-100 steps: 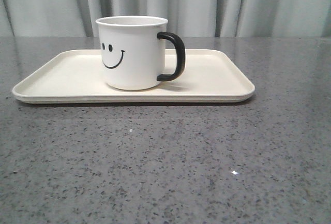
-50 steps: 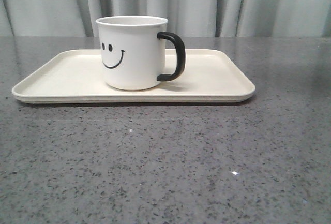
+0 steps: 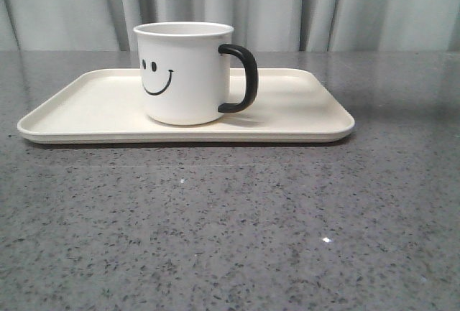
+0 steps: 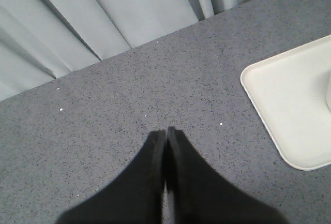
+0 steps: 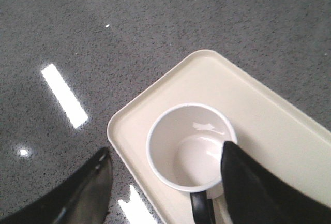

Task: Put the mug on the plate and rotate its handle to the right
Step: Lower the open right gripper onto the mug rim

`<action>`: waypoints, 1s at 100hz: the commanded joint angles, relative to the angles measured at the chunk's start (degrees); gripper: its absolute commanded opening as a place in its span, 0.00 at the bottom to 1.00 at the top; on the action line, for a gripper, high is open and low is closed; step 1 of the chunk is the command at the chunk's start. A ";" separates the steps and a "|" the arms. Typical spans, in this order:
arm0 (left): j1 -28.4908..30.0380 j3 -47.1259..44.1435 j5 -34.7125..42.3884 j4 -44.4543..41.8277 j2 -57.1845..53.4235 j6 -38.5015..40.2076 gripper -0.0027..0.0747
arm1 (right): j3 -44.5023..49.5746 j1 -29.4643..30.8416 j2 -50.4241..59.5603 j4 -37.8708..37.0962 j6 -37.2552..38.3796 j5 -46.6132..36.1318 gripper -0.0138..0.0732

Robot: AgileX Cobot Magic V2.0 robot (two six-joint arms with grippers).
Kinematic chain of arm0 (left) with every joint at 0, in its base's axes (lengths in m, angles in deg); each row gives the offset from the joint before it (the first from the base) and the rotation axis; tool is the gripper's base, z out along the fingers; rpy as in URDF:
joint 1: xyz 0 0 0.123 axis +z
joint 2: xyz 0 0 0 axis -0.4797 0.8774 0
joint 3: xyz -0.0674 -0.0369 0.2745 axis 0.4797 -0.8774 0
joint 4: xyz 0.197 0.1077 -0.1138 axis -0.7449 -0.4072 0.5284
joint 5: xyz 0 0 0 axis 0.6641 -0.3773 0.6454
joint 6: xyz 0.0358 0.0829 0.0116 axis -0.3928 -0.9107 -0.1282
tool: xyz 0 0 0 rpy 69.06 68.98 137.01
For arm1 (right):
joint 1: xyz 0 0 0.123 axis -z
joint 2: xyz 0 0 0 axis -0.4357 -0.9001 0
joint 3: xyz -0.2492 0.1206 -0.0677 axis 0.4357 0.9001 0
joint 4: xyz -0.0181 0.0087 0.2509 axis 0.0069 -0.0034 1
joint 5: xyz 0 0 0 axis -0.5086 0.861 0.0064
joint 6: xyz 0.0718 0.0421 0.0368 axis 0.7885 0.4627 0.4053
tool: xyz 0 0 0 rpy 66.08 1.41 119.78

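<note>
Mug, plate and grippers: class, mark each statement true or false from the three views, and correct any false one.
1. The mug stands upright on the plate. True.
2. The handle points to the left in the front view. False: it points right.
3. The left gripper is shut, over bare table. True.
4. The right gripper is shut on the mug. False: its fingers are spread wide apart, open.
5. The mug holds dark liquid. False: the right wrist view shows it empty.
</note>
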 commanded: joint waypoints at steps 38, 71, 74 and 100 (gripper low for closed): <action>-0.01 1.12 1.15 0.40 -0.07 0.78 0.01 | -2.23 -0.91 -8.30 2.80 -0.51 -3.71 0.69; -0.01 1.12 1.15 0.40 -0.07 0.78 0.01 | -2.23 -0.91 -13.01 2.80 -0.51 -4.09 0.69; -0.01 1.12 1.15 0.40 -0.07 0.78 0.01 | -2.23 -0.91 -13.28 2.80 -0.51 -4.17 0.69; -0.01 1.12 1.15 0.40 -0.07 0.78 0.01 | -2.23 -0.91 -15.89 2.80 -0.51 -4.27 0.69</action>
